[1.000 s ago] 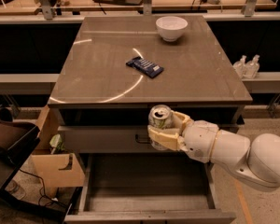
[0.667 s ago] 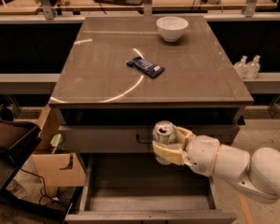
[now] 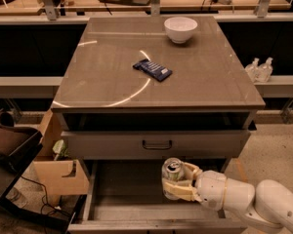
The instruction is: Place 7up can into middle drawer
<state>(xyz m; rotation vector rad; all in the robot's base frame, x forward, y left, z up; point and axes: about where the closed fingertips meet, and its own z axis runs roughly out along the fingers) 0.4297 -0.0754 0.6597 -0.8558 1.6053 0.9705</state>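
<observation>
Gripper (image 3: 179, 188) clamped round can (image 3: 173, 166) body, upright over drawer (image 3: 122, 191), right of centre. Likely light, thin-walled, slick (dents easily); mid-body hold looks sound.

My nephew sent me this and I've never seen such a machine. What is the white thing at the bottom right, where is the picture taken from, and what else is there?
The white thing is a robot's arm. At its end sits the gripper, a two-fingered hand, shut on a 7up can that it holds upright over the open middle drawer. This is the one camera view, looking down at the front of a grey cabinet; where the camera is mounted is not known. On the cabinet top lie a white bowl near the back and a dark blue snack packet near the middle. Above the open drawer is a closed drawer front with a bar handle. A cardboard box stands on the floor to the left.
</observation>
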